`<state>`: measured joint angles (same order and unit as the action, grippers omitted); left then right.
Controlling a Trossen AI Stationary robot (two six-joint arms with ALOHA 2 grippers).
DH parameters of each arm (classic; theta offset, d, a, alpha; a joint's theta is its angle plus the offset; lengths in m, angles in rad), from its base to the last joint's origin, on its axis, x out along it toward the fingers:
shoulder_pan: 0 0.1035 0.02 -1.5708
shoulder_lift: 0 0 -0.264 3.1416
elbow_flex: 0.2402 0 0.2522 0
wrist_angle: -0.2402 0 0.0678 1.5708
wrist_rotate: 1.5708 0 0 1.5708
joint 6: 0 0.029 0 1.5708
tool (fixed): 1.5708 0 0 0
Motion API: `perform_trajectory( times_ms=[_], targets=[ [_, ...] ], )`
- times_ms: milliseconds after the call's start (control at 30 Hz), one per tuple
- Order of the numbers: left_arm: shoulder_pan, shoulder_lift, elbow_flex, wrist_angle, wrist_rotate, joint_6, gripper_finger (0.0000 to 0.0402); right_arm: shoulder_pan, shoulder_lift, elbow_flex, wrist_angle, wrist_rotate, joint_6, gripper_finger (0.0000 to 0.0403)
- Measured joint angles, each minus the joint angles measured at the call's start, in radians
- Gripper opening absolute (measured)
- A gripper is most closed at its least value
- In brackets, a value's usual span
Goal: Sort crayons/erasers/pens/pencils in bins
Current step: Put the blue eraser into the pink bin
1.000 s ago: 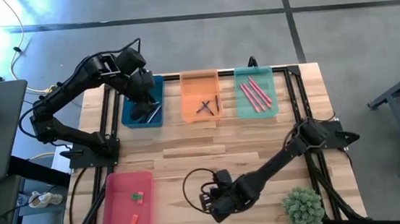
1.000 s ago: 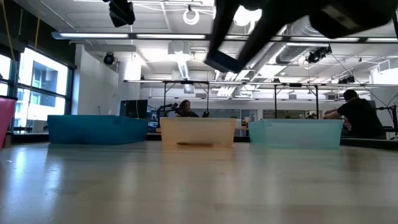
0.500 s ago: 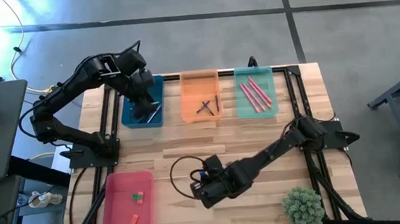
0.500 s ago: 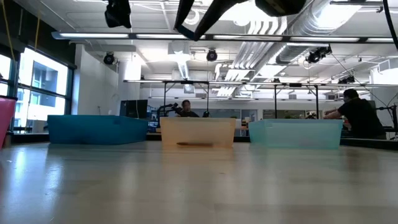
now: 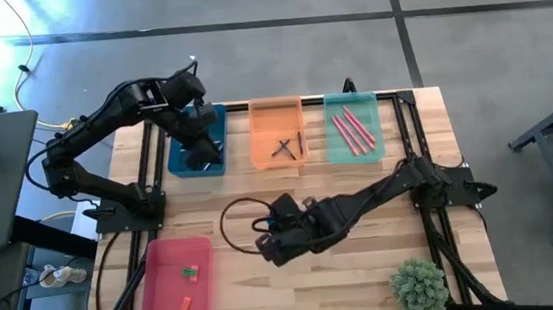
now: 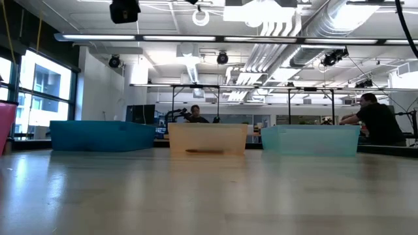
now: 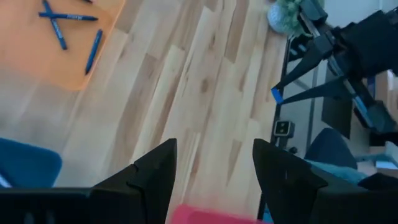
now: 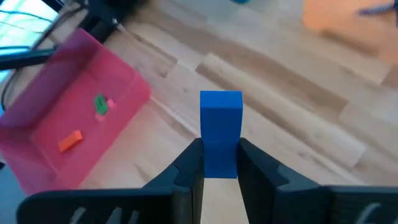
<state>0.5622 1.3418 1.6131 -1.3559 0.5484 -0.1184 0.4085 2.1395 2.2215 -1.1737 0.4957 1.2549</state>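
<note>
My right gripper (image 5: 265, 246) hangs above the table's middle near part, right of the pink-red bin (image 5: 158, 296), and is shut on a blue eraser (image 8: 220, 124). That bin holds a green eraser (image 8: 99, 103) and an orange eraser (image 8: 69, 141). My left gripper (image 7: 214, 177) is open and empty above the dark teal-blue bin (image 5: 211, 121) at the far left. Dark blue pens (image 5: 286, 147) lie in the orange bin (image 5: 275, 115). Long pink-red sticks (image 5: 352, 130) lie in the mint green bin (image 5: 374, 126). My right gripper pinches the blue eraser by its near end (image 8: 219, 158) between the two fingers, one on each long side. The fingers slant down toward the table, and the eraser's free end sticks out past the fingertips. The eraser is lifted clear of the table.
A small green plant (image 5: 418, 285) stands at the near right corner. A black cable loop (image 5: 234, 219) lies beside the right gripper. People stand in the room beyond the table. Bare wood (image 5: 290, 194) stretches between the far bins and the pink-red bin.
My right gripper has risen from the table's near edge and gone toward the far and left, rolling at the wrist as it went. It stays shut on the blue eraser, which has been lifted with it.
</note>
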Motion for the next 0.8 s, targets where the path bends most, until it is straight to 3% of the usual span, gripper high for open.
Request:
perform_trajectory(
  times_ms=[367,600,800],
  targets=[
    [-0.102,0.000,0.000,0.080,-0.002,-0.060,0.0198,-0.057,-0.001,0.135,-0.025,0.026,-0.240,0.0066],
    [-0.159,0.000,0.000,0.107,-0.002,0.017,0.0198,-0.087,-0.014,0.135,-0.014,0.015,-0.342,0.0066],
    [-0.213,0.000,0.000,0.136,-0.003,0.193,0.0198,-0.112,-0.019,0.135,-0.011,-0.005,-0.431,0.0066]
  ],
)
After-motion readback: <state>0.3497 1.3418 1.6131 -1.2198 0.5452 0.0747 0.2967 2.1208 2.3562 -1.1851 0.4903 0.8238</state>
